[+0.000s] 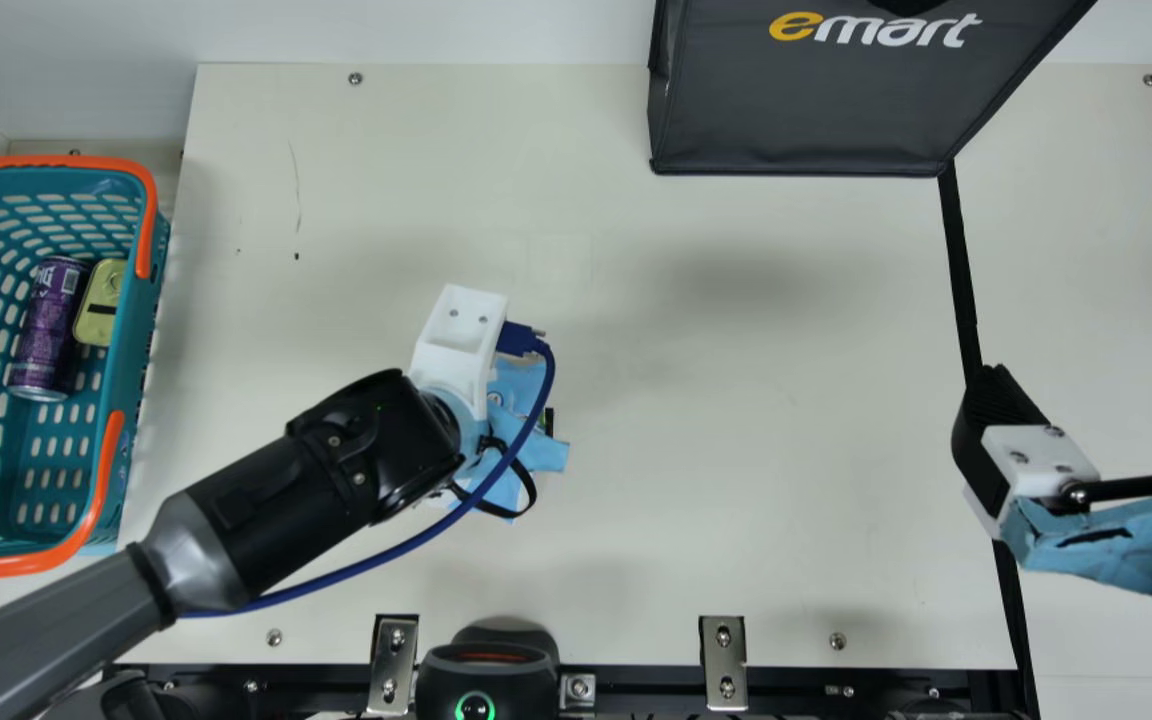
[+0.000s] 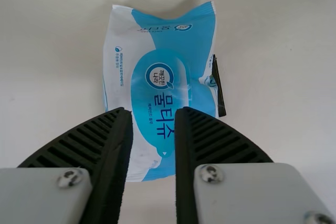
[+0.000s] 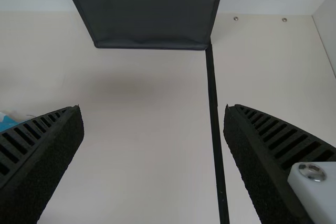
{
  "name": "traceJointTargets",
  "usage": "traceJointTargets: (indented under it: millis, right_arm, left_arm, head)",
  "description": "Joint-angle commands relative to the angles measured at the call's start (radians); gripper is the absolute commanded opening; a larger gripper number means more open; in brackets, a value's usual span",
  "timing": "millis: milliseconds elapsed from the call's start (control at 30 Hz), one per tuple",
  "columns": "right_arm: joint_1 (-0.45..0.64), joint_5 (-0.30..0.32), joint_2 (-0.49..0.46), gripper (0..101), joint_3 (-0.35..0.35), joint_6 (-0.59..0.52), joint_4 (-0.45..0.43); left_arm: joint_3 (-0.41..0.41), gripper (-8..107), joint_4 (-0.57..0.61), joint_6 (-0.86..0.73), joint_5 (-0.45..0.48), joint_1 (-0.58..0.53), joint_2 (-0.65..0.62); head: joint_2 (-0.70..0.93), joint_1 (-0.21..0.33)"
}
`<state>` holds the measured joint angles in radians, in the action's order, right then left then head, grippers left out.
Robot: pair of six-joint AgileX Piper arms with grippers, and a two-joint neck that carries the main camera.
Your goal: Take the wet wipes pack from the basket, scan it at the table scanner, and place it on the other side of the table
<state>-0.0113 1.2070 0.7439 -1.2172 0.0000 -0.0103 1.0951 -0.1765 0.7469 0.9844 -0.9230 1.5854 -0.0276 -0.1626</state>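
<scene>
The left wrist view shows the wet wipes pack (image 2: 173,51), mostly hidden in the main view; left gripper (image 1: 458,340) parted, right gripper (image 1: 1093,388) gaping.

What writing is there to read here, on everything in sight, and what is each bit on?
"emart": on the dark bag.
"물티슈": the large Korean letters on the pack.
"깨끗한 나라": inside the round emblem on the pack.
Smaller print elsewhere on the pack: too small to read surely.
Pale letters on the purple can: partly turned away, so I cannot tell the word; its finer print is too small.
</scene>
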Motion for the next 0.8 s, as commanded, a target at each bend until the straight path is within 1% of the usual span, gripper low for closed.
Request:
traceJointTargets:
  millis: [0,300,467,767]
  right_arm:
    - [0.000,0.000,0.000,95,0.000,0.000,0.000]
    - [0.000,0.000,0.000,95,0.000,0.000,0.000]
    - [0.000,0.000,0.000,95,0.000,0.000,0.000]
    - [0.000,-0.001,0.000,95,0.000,0.000,0.000]
  left_arm:
    - [0.002,42,0.003,0.001,0.002,-0.002,-0.003]
    - [0.006,72,0.013,-0.001,0.004,-0.002,-0.001]
    - [0.005,89,0.022,-0.003,-0.011,0.002,0.013]
    - [-0.004,90,0.038,0.004,-0.052,0.013,0.055]
  head:
    - [0.000,0.024]
    - [0.000,0.024]
    - [0.000,0.024]
    - [0.000,0.024]
